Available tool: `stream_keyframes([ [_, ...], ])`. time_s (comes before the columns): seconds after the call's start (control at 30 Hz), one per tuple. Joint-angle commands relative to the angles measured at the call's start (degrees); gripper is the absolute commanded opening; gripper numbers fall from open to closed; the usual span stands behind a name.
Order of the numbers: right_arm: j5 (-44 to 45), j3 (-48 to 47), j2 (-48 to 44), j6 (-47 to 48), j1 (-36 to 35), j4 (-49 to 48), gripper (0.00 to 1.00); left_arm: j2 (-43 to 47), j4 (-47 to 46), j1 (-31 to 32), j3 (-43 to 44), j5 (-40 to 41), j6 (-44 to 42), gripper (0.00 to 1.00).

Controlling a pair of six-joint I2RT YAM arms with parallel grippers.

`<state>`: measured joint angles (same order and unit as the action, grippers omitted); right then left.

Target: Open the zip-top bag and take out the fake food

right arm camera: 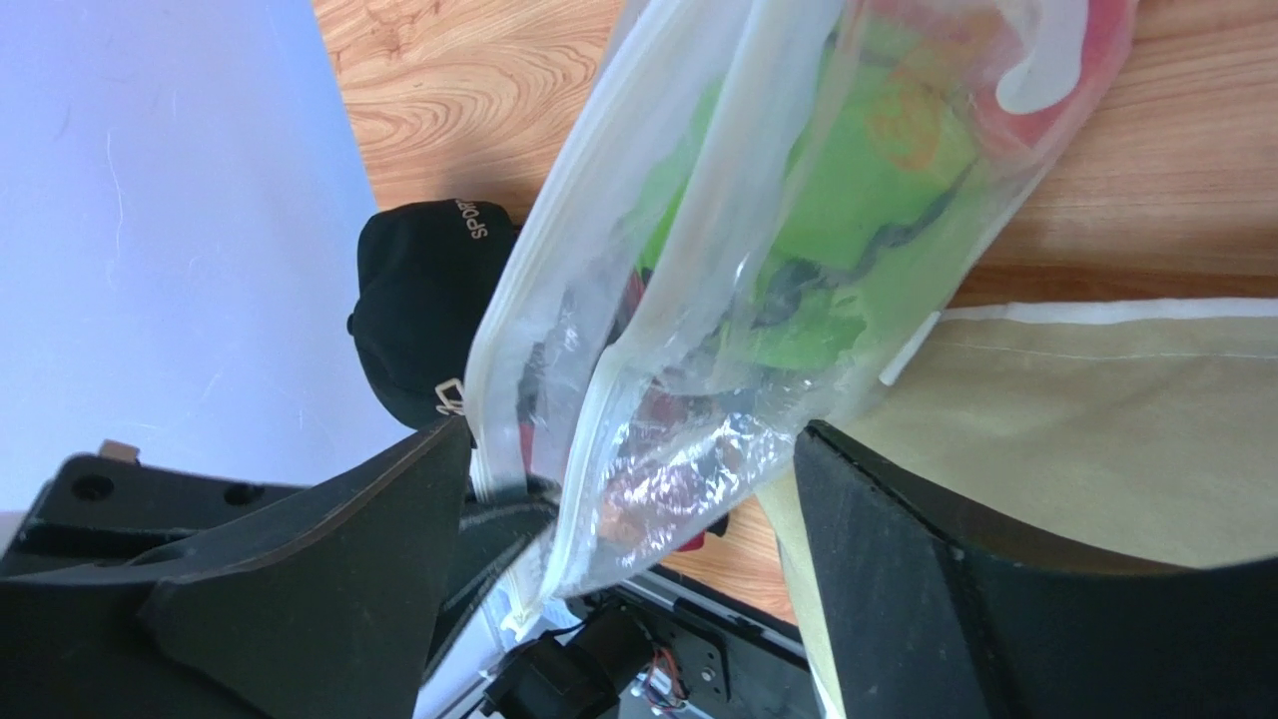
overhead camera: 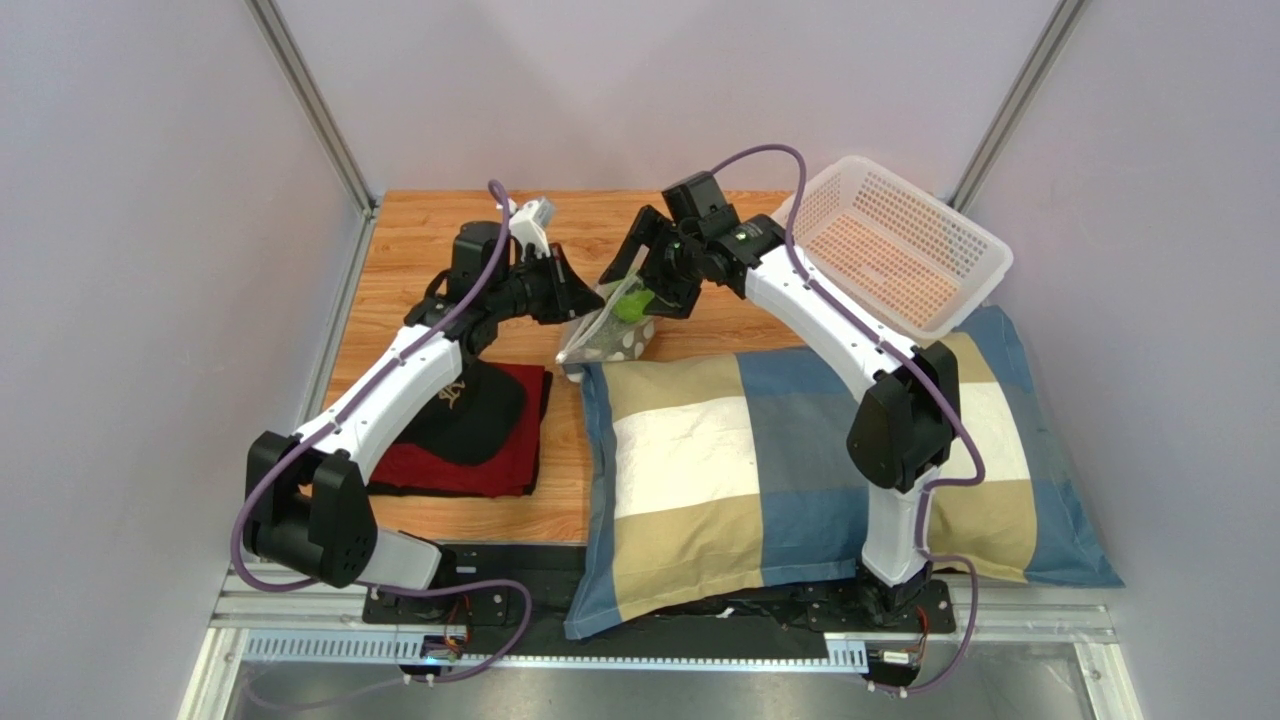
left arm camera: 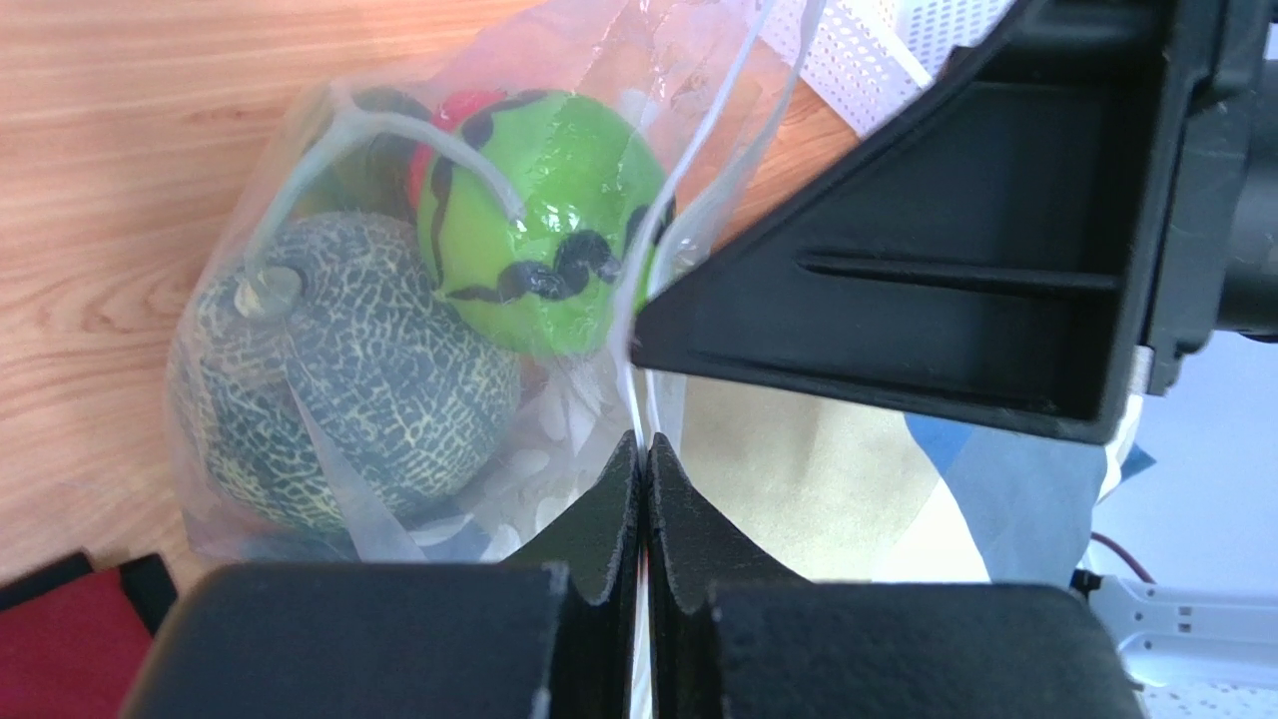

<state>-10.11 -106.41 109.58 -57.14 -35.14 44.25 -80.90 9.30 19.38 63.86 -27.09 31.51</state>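
zip-top bag, frame centre: fake food inside, none out | left gripper pinches its edge | right gripper gaping, empty

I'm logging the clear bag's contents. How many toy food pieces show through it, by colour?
Grey-green netted melon ball: 1
Bright green ball with black stripes: 1
Red round piece, mostly hidden: 1
Total: 3 showing inside the clear crinkly zip-top bag; more may be hidden.
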Motion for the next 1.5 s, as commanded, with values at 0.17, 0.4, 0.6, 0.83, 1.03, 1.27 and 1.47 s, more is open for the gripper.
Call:
stream_keyframes([
  [0.17, 3.51, -1.09, 1.26, -4.46, -0.90, -0.04, 0.62, 4.70, -1.75, 0.22, -0.92, 1.51, 2.86, 0.00],
  [0.4, 4.22, 1.29, 1.68, -3.41, -0.90, -0.04, 0.52, 4.88, -0.42, 0.31, -0.40, 2.83, 3.65, 0.00],
  [0.6, 6.68, -7.49, 4.94, 7.45, -0.90, 9.96, 0.00, 5.49, 3.87, 0.22, 1.88, 13.52, 4.35, 0.00],
  [0.83, 7.64, -6.79, 1.87, 27.14, 0.24, 23.40, 0.13, 3.21, 1.61, 0.22, 5.05, 9.17, 2.85, 0.00],
  [1.03, 6.33, -20.55, 2.30, 34.82, 0.15, 28.95, 0.63, 4.44, -2.36, 0.40, 2.33, 6.61, 5.32, 0.00],
  [1.27, 2.91, -13.13, -0.86, 38.24, -1.95, 15.01, 0.17, 4.27, -2.62, 0.57, 2.41, 5.38, 6.37, 0.00],
  [1.47, 3.07, -14.52, 3.71, 42.63, -2.92, 9.37, 0.48, 3.91, -2.36, 0.93, 3.64, 4.15, 6.64, 0.00],
])
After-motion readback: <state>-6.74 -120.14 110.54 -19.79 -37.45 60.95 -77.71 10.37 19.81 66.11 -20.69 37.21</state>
